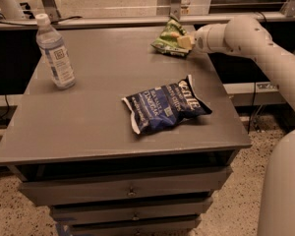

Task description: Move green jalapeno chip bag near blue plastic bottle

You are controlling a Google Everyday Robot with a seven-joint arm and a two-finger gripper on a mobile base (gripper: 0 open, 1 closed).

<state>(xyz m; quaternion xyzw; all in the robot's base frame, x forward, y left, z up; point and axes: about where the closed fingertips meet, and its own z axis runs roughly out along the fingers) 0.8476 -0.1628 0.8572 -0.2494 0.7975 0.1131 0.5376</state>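
The green jalapeno chip bag (168,37) is at the far right of the grey table top (103,112), its upper edge raised. My gripper (185,42) reaches in from the right on the white arm and is closing on the bag's right edge. The blue plastic bottle (55,53), clear with a white cap and a label, stands upright at the far left of the table, well apart from the bag.
A larger dark blue chip bag (164,106) lies in the middle right of the table, between the near edge and the green bag. The table has drawers (130,191) below. A rail (113,19) runs behind the table.
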